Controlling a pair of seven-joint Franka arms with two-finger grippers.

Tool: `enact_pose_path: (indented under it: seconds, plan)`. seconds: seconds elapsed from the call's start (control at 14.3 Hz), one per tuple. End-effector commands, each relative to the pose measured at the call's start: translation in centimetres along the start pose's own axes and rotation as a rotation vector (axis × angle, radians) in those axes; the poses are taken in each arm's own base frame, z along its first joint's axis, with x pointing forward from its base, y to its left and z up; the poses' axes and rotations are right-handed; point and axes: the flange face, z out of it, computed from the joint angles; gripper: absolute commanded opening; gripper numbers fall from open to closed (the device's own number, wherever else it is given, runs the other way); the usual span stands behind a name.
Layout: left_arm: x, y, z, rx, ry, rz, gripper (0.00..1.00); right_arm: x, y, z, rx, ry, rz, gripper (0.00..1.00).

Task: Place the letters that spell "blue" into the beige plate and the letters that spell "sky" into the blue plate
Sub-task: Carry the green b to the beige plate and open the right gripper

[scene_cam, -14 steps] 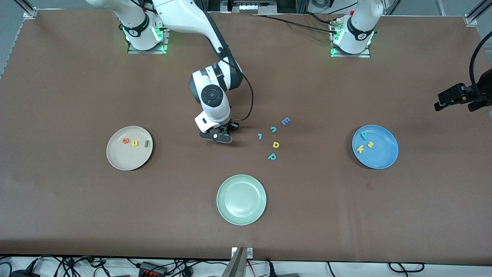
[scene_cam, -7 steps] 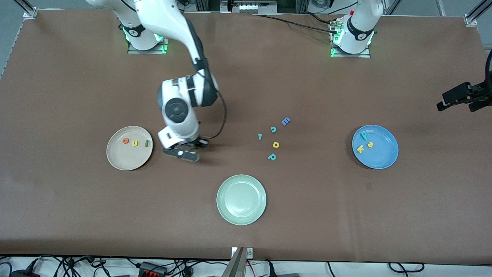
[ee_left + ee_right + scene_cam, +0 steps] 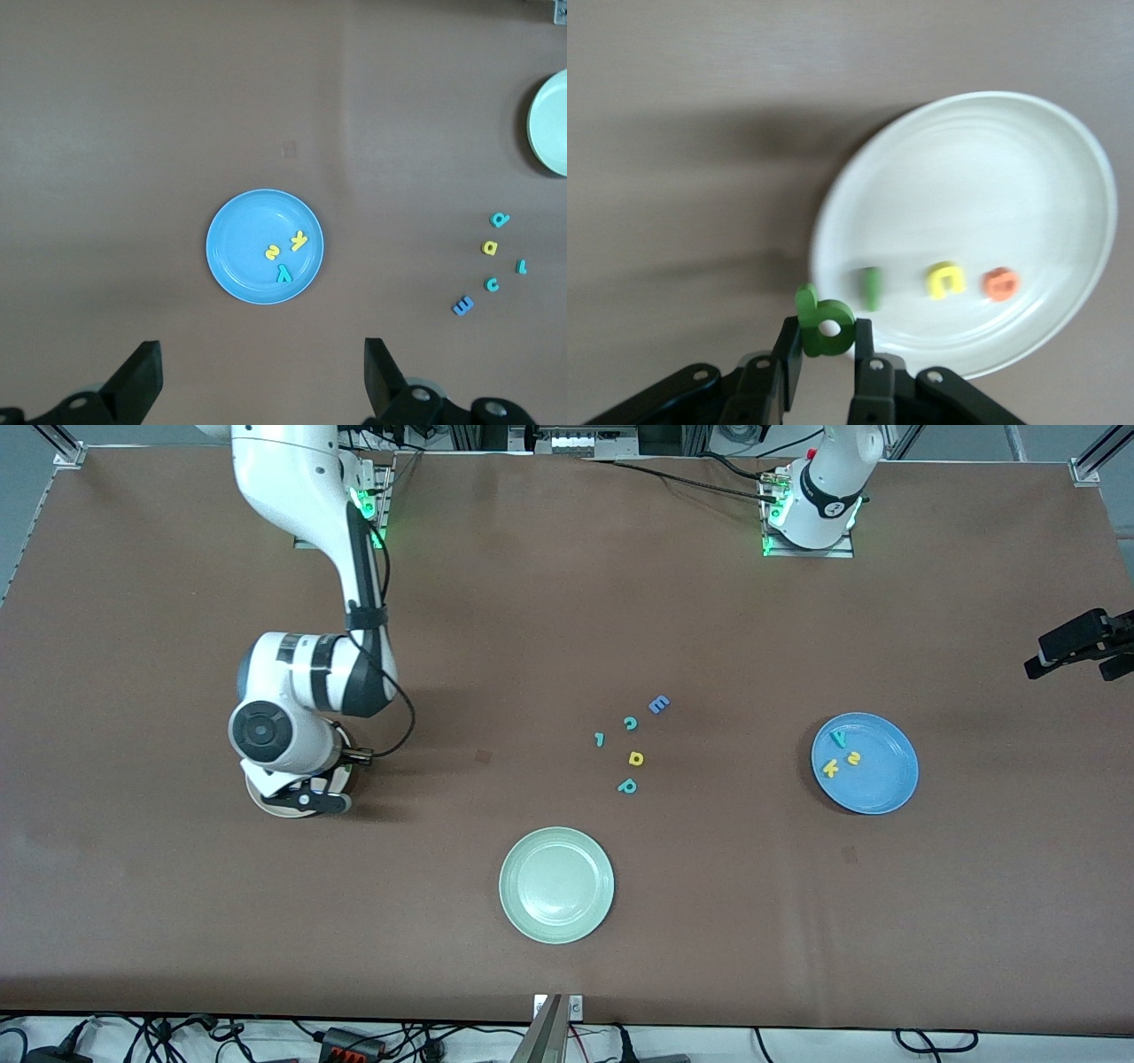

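Now right end effector [image 3: 827,354] grips b [image 3: 825,321] over beige plate [image 3: 1063,177] rim (left waits).

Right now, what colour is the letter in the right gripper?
Green: the b held in the right gripper, clearest in the right wrist view.

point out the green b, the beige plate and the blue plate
green b [image 3: 825,326], right wrist view, its round bowl
beige plate [image 3: 1063,150], right wrist view, bare inner surface
blue plate [image 3: 881,784], front view, bare inner surface

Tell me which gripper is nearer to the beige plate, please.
The right. The right gripper hangs over the beige plate, shut on the green b. The left gripper, open, waits up at the left arm's end of the table, near the blue plate.
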Motion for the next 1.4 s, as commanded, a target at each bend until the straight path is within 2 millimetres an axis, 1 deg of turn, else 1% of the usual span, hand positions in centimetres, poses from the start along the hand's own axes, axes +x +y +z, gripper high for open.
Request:
enact_pose_path:
  seconds: [0.0,0.07,0.21,0.35,0.42,0.49,0.56,0.63,0.77,0.84,1.05,1.12,1.19,1.26,1.33]
  plan:
    - [-0.2,-0.8,-0.4,0.017,-0.022,0.091,1.00,0.3,4.6,1.4,0.050,-0.047,-0.041,0.06]
    - [-0.2,-0.9,-0.6,0.026,-0.021,0.094,1.00,-0.2,4.6,2.1,0.049,-0.062,-0.041,0.06]
    - [-0.2,-0.9,-0.5,0.042,-0.025,0.091,1.00,-1.0,3.9,3.7,0.058,-0.080,-0.038,0.07]
    - [-0.1,0.2,-0.2,0.099,-0.039,0.117,1.00,-1.2,3.8,4.2,0.070,-0.087,-0.029,0.08]
    - [0.0,0.6,0.0,0.101,-0.041,0.111,1.00,-1.3,3.3,4.5,0.071,-0.093,-0.036,0.10]
    - [0.0,0.7,0.0,0.102,-0.039,0.102,1.00,-1.4,3.3,4.6,0.072,-0.095,-0.037,0.15]
    - [0.0,1.1,0.1,0.096,-0.040,0.109,1.00,-1.3,3.4,4.6,0.072,-0.094,-0.036,0.47]
    - [0.1,2.7,0.4,0.093,-0.044,0.129,1.00,-1.2,3.3,4.3,0.073,-0.089,-0.031,0.99]
    - [-0.2,3.5,0.7,0.090,-0.067,0.125,1.00,-1.1,3.5,3.5,0.081,-0.086,-0.026,1.00]
    - [-0.3,4.5,0.8,0.082,-0.076,0.138,1.00,-0.9,3.9,2.7,0.078,-0.071,-0.024,1.00]
    - [-0.4,4.9,0.8,0.076,-0.078,0.124,1.00,0.2,4.3,-0.2,0.081,-0.025,-0.016,1.00]
    - [-0.7,5.8,0.7,0.077,-0.076,0.106,1.00,0.6,4.6,-1.5,0.082,-0.012,-0.014,1.00]
    - [-0.7,6.7,0.9,0.077,-0.075,0.095,1.00,0.8,5.0,-2.4,0.083,-0.011,-0.012,1.00]
    - [-0.7,7.1,1.1,0.078,-0.075,0.074,1.00,0.9,5.4,-3.1,0.085,-0.016,-0.009,1.00]
    - [-0.6,7.1,1.2,0.078,-0.072,0.065,1.00,1.0,5.7,-3.3,0.089,-0.021,-0.006,1.00]
